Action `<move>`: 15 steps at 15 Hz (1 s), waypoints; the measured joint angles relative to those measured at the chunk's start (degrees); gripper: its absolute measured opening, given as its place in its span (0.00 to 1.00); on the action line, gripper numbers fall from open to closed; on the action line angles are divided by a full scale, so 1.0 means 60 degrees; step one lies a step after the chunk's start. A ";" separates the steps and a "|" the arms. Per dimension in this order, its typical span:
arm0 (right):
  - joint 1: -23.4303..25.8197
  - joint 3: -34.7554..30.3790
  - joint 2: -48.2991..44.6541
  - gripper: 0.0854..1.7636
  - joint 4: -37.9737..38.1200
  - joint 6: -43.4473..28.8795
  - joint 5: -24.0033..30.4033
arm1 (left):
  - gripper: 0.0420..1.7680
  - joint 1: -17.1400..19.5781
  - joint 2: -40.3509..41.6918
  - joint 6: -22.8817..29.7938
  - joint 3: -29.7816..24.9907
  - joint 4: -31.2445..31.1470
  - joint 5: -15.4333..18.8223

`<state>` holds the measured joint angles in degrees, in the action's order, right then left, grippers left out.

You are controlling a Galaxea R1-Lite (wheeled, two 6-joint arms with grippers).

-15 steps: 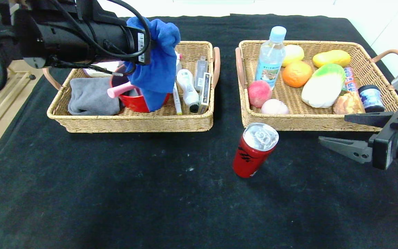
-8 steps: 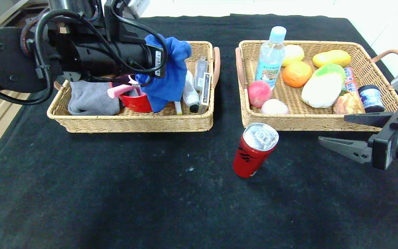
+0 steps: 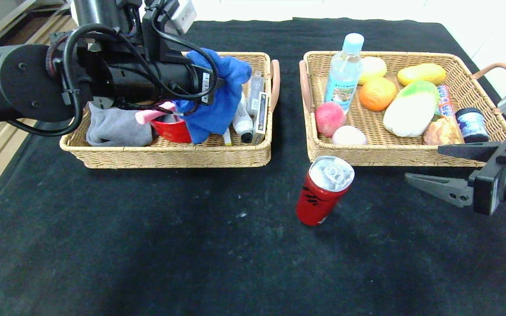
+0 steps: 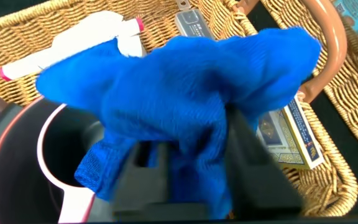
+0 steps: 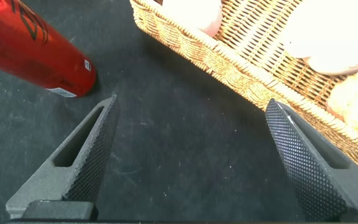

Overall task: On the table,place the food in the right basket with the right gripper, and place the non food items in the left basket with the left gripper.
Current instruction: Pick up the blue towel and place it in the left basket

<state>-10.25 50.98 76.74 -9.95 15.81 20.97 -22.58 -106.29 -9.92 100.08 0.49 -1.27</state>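
1. Head view: over the last second my left arm has come lower and farther over the left basket [image 3: 169, 156], and the cloth [image 3: 218, 98] that hung high now droops onto the red cup [image 3: 171, 131] and the items beside it. I judge the drop is under way, which would finish the non-food side. My left gripper [image 3: 218, 87] is buried in the cloth. The can [image 3: 324, 189] stands on the table [image 3: 147, 245], in front of the right basket [image 3: 393, 158]. My right gripper [image 3: 444, 169] hangs unmoved beside it, spread wide, empty.

2. Left wrist view: the cloth [image 4: 191, 112] drapes over my fingers [image 4: 250, 168]. They stand a little apart, touching it; whether they grip it, I cannot tell.

3. Right wrist view: my fingers [image 5: 79, 155] gape over bare table [image 5: 185, 143], the can [image 5: 33, 53] just beyond, untouched. It is the food left to place.
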 joint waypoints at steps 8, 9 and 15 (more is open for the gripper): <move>0.0000 0.0000 -0.0002 0.97 0.0000 -0.0004 -0.0004 | 0.75 0.0000 0.0075 -0.0008 -0.0069 -0.0045 0.0098; 0.0000 0.0000 -0.0002 0.97 0.0000 -0.0004 -0.0004 | 0.77 0.0000 0.0087 -0.0012 -0.0075 -0.0055 0.0102; 0.0000 0.0000 -0.0002 0.97 0.0004 -0.0004 -0.0008 | 0.88 0.0000 0.0171 -0.0063 -0.0022 -0.0130 0.0102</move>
<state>-10.25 50.98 76.73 -9.92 15.79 20.92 -22.58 -105.27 -10.30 99.95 -0.29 -0.66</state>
